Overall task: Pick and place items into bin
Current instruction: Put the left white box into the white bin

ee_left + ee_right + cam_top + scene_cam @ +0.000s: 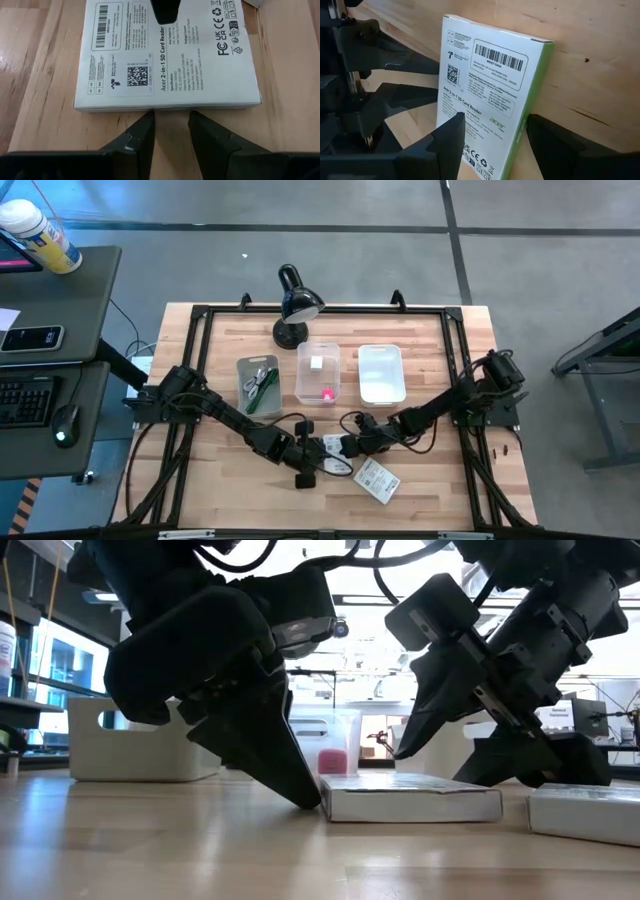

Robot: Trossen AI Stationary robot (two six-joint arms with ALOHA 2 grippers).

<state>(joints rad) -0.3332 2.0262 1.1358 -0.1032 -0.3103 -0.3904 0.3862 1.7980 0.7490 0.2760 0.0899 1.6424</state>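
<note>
left hand [170, 132] nearly closed, empty, bracing packet [167, 55] edge | right hand [492, 142] open, straddling packet to grip it flat on table [430, 350]

Both arms low, converging mid-table: left gripper [170, 132] jaws narrowly parted, right gripper [495, 137] jaws spread wide.

Overhead, table-level, two close wrist views — shared packet [167, 55]

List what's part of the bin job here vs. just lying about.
Job:
SD card reader box, between left gripper and right gripper
second white box
three bins
pink cube
white block
cords

Lying about:
black desk lamp
</note>
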